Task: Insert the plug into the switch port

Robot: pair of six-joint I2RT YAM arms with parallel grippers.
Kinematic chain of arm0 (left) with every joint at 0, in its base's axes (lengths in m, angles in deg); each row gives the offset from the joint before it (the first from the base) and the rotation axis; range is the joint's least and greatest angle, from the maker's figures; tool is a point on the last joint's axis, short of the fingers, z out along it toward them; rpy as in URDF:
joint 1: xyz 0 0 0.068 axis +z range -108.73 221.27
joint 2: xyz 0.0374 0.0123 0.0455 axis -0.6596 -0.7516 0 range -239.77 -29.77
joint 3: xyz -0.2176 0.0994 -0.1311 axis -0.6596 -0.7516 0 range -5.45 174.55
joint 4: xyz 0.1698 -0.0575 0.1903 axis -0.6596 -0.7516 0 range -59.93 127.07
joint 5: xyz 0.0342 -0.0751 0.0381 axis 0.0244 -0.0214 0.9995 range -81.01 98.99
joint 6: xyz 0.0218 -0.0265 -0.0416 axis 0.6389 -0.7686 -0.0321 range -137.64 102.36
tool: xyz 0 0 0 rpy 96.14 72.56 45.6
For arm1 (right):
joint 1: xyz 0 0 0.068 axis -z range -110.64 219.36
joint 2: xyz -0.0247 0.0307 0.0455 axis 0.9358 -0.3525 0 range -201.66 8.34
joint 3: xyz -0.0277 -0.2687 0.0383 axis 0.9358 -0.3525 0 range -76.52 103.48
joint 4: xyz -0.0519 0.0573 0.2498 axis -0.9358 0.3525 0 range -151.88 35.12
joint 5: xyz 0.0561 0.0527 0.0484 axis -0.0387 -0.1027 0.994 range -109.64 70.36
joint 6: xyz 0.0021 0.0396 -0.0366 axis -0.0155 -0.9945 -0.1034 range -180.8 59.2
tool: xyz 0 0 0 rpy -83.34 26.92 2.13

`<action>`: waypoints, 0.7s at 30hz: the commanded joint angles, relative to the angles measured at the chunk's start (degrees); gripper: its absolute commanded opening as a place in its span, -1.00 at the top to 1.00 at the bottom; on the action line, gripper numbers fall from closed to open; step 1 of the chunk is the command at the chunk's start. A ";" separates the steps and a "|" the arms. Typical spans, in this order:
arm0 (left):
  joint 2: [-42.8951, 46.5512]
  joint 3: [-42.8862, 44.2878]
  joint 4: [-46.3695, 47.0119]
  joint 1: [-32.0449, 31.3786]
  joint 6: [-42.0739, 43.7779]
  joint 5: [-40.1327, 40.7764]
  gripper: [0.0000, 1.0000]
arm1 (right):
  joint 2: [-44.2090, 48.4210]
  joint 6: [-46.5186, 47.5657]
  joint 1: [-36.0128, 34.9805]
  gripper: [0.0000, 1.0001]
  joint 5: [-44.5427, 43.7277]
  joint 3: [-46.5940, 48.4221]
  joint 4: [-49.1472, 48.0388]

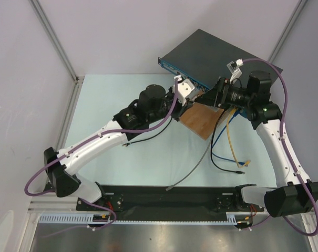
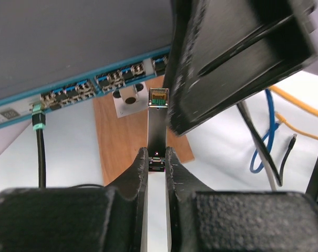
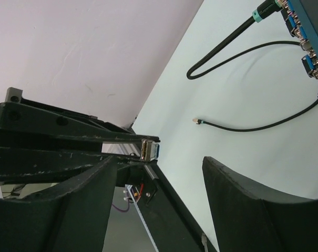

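Observation:
The switch [image 1: 216, 52] is a flat black box at the back right, and its blue face [image 2: 95, 84] holds a row of small sockets. My left gripper [image 2: 157, 157] is shut on a slim black plug whose metal tip [image 2: 159, 98] points at the sockets, a short way in front of them. In the top view the left gripper [image 1: 186, 90] is just before the blue face. My right gripper [image 1: 214, 94] is open close beside it, one black finger [image 2: 237, 52] just right of the plug. The right wrist view shows the plug tip [image 3: 151, 149] near its left finger [image 3: 53, 210].
A brown wooden board [image 1: 201, 119] lies under the grippers in front of the switch. A black cable with a teal connector [image 2: 38, 121] is plugged into the left of the face. Loose blue, yellow, black and grey cables [image 1: 229, 144] lie on the table's right half.

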 commanded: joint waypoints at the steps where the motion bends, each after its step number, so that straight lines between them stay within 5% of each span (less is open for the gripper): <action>1: -0.52 3.47 2.34 -1.04 -0.06 -0.60 0.99 | -0.19 -1.09 -0.65 -0.30 -0.04 -0.42 -4.09; 8: -1.05 4.26 2.17 -1.92 0.99 -2.00 0.99 | 0.25 -0.39 -0.65 0.27 0.05 -0.86 -3.65; 16: -1.05 4.18 1.81 -2.18 1.87 -4.20 1.00 | 0.17 -0.39 -0.65 0.57 -0.04 -0.86 -4.18; 18: -0.96 4.09 1.81 -2.10 2.05 -4.38 0.99 | -0.01 -0.48 -0.65 0.96 0.13 -0.78 -4.35; 21: -0.35 3.48 1.72 -2.18 2.05 -3.24 0.79 | -0.10 -0.57 -0.47 1.00 0.83 -0.51 -4.44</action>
